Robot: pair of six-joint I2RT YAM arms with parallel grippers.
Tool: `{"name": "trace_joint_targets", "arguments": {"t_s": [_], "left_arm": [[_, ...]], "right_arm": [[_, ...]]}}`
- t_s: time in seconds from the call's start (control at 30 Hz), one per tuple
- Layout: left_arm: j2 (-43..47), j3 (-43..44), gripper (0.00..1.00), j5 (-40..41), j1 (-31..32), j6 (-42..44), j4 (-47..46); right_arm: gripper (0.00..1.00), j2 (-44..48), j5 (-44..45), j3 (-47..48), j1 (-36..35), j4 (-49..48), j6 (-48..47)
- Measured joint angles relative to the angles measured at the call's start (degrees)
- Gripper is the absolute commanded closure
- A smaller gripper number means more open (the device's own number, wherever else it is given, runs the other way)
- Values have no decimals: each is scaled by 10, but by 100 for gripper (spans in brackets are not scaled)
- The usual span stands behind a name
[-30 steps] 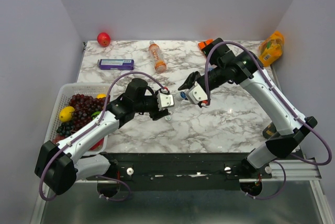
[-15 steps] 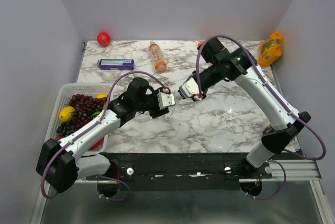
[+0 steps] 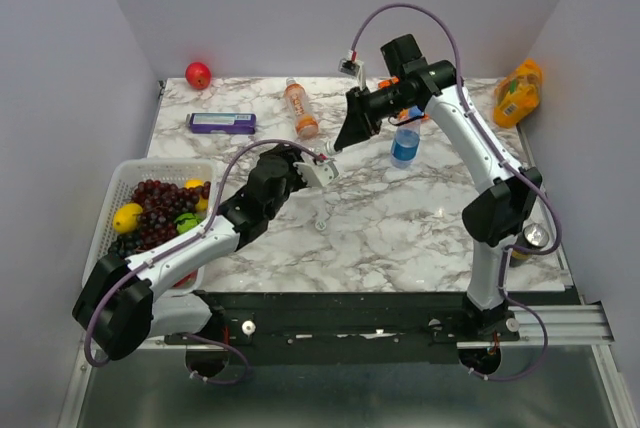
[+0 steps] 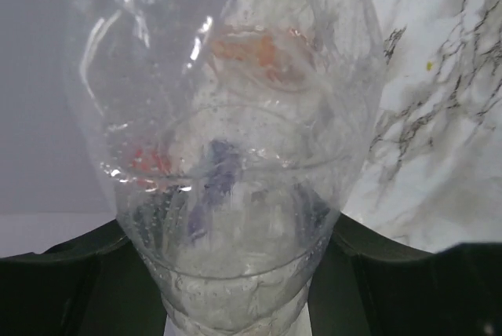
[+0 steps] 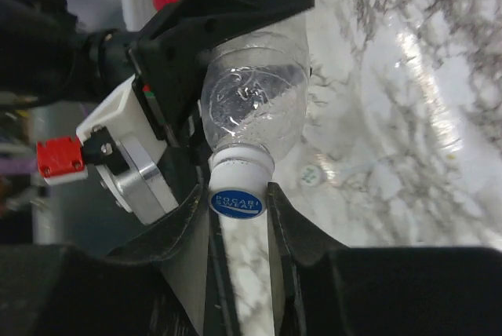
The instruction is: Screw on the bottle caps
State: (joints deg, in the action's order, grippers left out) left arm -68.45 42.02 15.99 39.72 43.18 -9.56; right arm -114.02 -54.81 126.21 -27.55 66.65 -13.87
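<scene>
Right wrist view: right end effector [image 5: 238, 204] pinches the blue cap [image 5: 238, 203] at the clear bottle's [image 5: 255, 104] neck. Left end effector [image 3: 320, 172] grips that bottle above the tabletop's [image 3: 420, 228] middle. Threading looks barely begun, and thread contact is hidden. A white cap [image 5: 314, 173] lies loose beneath. Orange bottle [image 3: 300, 109] by the far edge, blue-labelled bottle [image 3: 405, 146] standing nearby: caps unclear.

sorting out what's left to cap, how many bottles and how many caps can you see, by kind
bottles: 3 (orange bottle, blue-labelled bottle, clear bottle)
caps: 2 that can be made out (blue cap, white cap)
total: 5
</scene>
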Motion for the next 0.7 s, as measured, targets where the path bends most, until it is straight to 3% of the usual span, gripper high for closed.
{"name": "trace_joint_targets", "arguments": {"t_s": [0.1,0.2,0.23,0.33,0.4,0.53,0.7], "left_arm": [[-9,-15,100,35,11,79,-29],[-9,-37,100,56,20,143,-61],[-9,-42,100,60,21,158,-75],[-4,-43,100,66,22,171,-98],[1,-39,100,66,27,166,-96],[21,-11,100,33,28,110,-11],[28,76,100,-140,11,19,186]], "right_arm": [[100,1,-59,-82,22,-37,119],[60,-3,-110,-125,25,-49,206],[52,-7,-125,-128,26,-51,229],[47,-18,-151,-104,30,-54,266],[45,-35,-148,-35,37,-53,254],[37,-13,-116,59,54,-55,141],[37,165,-64,-110,53,-40,-186]]}}
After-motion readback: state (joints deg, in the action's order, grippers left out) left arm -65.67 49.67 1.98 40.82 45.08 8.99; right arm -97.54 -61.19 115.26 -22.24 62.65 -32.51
